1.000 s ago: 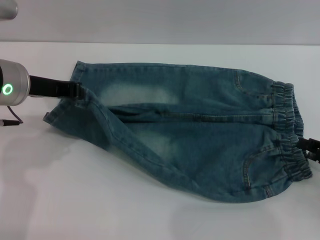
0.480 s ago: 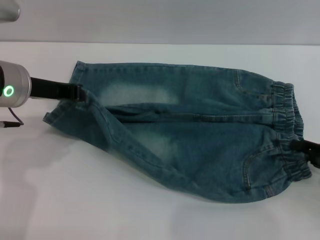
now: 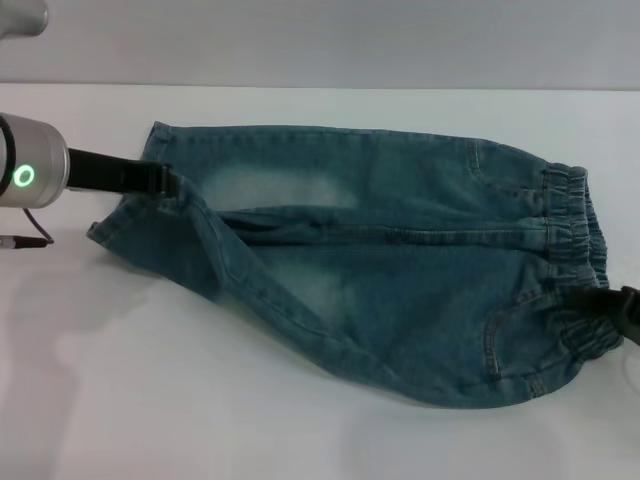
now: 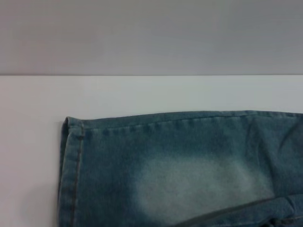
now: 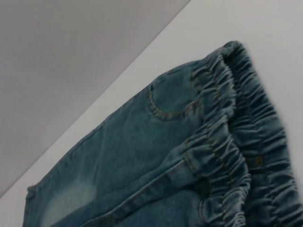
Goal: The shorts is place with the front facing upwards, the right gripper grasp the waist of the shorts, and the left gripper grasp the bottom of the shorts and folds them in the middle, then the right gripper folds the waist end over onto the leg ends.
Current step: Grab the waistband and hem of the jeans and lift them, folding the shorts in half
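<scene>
the shorts (image 3: 390, 270) lie lengthwise across the middle of the frame on the white table (image 3: 150, 400), blue-green denim with two pale faded patches. the gathered elastic waist (image 3: 575, 270) sits at the right edge, puckered, with stitched pockets just beside it. the leg ends (image 3: 130, 215) lie at the left; the nearer leg is partly lifted, its hemmed edge running diagonally toward the lower right. the farther leg lies flat, its hem straight.

Right gripper (image 3: 622, 305) cut off at head view's edge; fingertips hidden in waistband folds. Left gripper (image 3: 160, 182) tips hidden against hem. Shorts (image 4: 189, 170) cropped in both wrist views.
</scene>
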Controlling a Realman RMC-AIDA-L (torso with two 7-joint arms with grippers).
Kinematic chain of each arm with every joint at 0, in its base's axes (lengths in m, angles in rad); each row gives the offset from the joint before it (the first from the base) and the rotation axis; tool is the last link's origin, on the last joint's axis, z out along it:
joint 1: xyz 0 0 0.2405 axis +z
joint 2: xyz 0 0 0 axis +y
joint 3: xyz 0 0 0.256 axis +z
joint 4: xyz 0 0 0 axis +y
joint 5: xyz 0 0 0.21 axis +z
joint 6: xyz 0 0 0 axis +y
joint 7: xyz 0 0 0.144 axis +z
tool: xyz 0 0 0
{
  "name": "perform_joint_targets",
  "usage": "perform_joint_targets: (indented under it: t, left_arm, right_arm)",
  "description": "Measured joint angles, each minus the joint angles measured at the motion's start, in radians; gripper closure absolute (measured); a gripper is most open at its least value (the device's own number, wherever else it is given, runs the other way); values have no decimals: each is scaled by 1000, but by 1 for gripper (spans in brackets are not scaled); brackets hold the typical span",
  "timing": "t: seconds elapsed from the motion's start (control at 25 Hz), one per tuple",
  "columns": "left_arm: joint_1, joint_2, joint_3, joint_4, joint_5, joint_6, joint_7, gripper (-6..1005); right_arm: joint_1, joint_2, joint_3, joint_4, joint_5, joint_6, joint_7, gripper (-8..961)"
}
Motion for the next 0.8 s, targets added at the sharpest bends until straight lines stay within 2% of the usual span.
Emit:
perform_joint_targets:
  t: [0.08, 0.32, 0.8]
  left_arm:
    - [-1, 0, 1, 0, 0, 0, 0, 890]
    - [-1, 0, 1, 0, 0, 0, 2, 888]
    - [-5, -1, 2, -4, -2, 7, 10, 883]
  right_arm:
    - [0, -1, -8, -5, 0, 1, -9, 726]
    - [1, -2, -7, -15, 1, 10, -19, 930]
    - [-9, -3, 29, -32, 62, 57, -43, 941]
